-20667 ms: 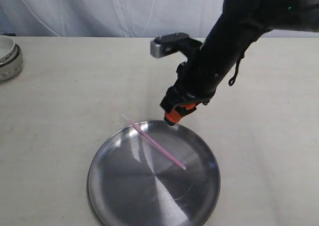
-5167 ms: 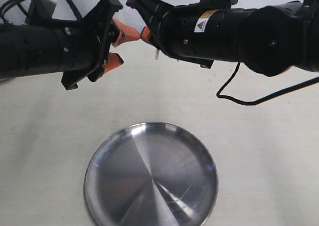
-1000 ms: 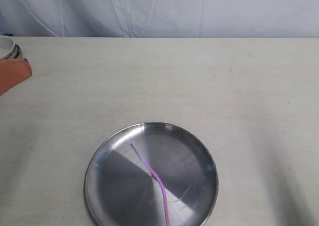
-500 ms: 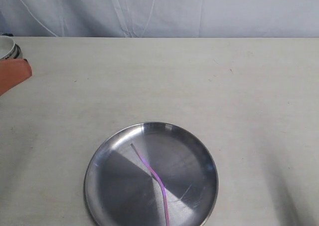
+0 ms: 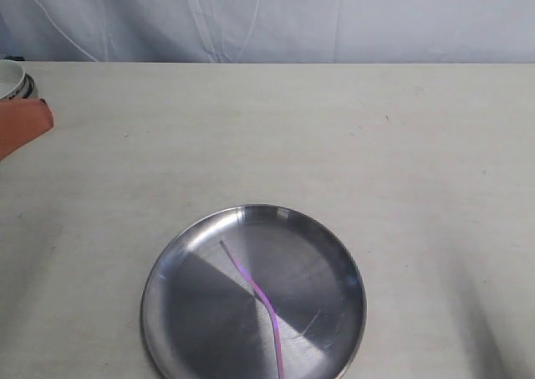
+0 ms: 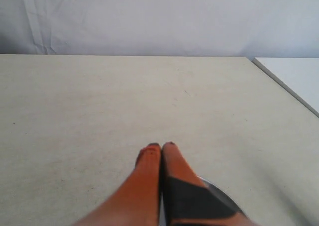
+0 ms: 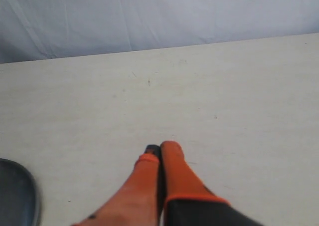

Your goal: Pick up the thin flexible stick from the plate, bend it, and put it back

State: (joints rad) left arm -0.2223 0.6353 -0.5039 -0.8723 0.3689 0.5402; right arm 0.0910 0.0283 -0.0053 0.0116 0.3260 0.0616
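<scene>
Plainly, plate sits on beige table, curtain behind.

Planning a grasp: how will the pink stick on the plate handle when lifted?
Probably floppy and light: the stick is very thin and lies kinked. Likely slippery to pinch, lying flat on the shiny plate.

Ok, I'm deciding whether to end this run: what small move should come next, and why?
Probably none beyond parking the arms. The thin flexible stick lies kinked in the plate, with nothing touching it. The left gripper and right gripper are both shut, empty and away from the stick, so the job looks finished.
</scene>
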